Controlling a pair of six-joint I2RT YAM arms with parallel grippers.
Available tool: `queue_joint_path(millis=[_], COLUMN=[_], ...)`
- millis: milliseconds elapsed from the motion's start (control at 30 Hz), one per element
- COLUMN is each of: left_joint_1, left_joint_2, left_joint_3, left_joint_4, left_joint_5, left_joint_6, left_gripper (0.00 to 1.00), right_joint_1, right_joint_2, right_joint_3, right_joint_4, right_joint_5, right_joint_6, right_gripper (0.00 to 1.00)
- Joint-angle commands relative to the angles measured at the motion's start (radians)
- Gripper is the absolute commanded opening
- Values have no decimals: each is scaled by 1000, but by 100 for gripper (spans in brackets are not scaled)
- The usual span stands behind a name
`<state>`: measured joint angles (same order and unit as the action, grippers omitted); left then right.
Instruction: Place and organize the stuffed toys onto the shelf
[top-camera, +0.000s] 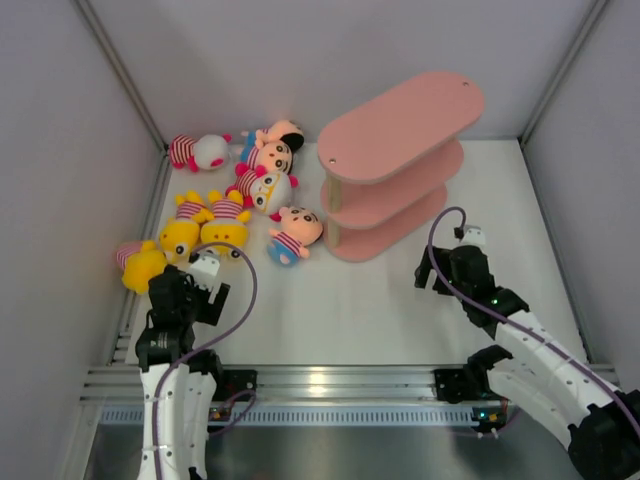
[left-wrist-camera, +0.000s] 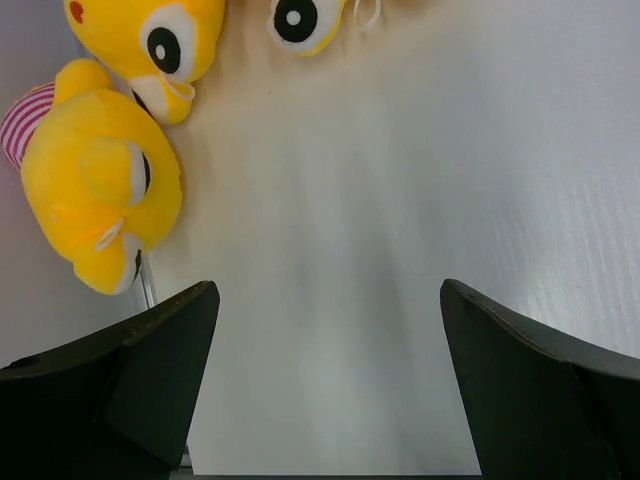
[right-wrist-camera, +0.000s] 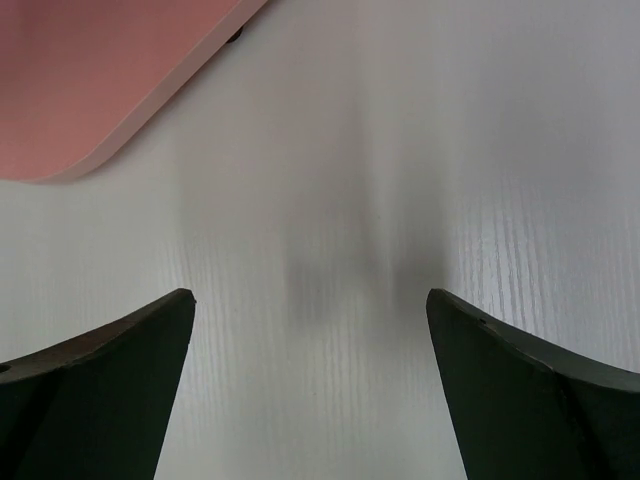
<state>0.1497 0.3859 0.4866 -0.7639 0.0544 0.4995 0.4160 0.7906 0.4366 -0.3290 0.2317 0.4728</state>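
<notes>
Left gripper (left-wrist-camera: 328, 300): spread wide, nothing between the fingers, poised low over bare table (top-camera: 380, 310).
Right gripper (right-wrist-camera: 308, 300): equally wide apart, holding nothing, over bare tabletop with a faint shadow beneath.
Nearest the left gripper: outermost yellow toy (left-wrist-camera: 100, 190), lying at the table's left edge against the wall, just ahead and left of the left finger, apart from it; a bit of pink-and-white striped shirt showing behind its head.
Next out on the left: second yellow toy (top-camera: 180, 237) and third yellow toy (top-camera: 226, 230), side by side, faces toward the arms, striped shirts toward the back.
Nearest the right gripper: shelf (top-camera: 400, 125), pink, three oblong boards on pale posts, standing upright at the back of the table, slanting from centre toward the back-right corner; rounded end of its lowest board in the upper-left corner of the right wrist view, near the fingers but apart.
Beside the shelf: peach-faced toy (top-camera: 296, 230), on the table just left of the shelf's base, striped shirt, blue shorts.
Stuffed toys (top-camera: 265, 188): all lying on the table, left of the shelf, in a loose bunch from the back-left corner down to the left arm.
Farthest back: white-faced toy (top-camera: 207, 152) near the back-left corner; black-haired toy (top-camera: 287, 132) against the back wall.
</notes>
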Motion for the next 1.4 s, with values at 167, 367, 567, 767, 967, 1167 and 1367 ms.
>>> queue_joint_path(millis=[167, 367, 567, 767, 967, 1167, 1367], left_joint_1=[5, 1, -178, -361, -361, -366, -364], left_joint_2=[21, 290, 770, 1083, 1237, 1393, 1412], left_joint_3=[27, 331, 624, 779, 820, 797, 761], left_joint_4=[9, -32, -20, 150, 264, 262, 261], left_joint_5=[132, 511, 313, 239, 353, 331, 334], left_joint_6=[56, 19, -84, -157, -168, -135, -134], left_gripper=[98, 93, 70, 81, 92, 93, 66], right_joint_1=[-16, -16, -16, -16, -16, -16, -14], right_joint_2=[-34, -119, -281, -346, -334, -344, -344], right_joint_3=[65, 67, 19, 22, 11, 21, 40], right_joint_4=[7, 59, 126, 85, 79, 65, 73], right_joint_5=[-80, -221, -313, -327, -361, -353, -408], right_joint_6=[-10, -43, -42, -45, -39, -42, -46], right_gripper=[99, 99, 99, 99, 99, 99, 98])
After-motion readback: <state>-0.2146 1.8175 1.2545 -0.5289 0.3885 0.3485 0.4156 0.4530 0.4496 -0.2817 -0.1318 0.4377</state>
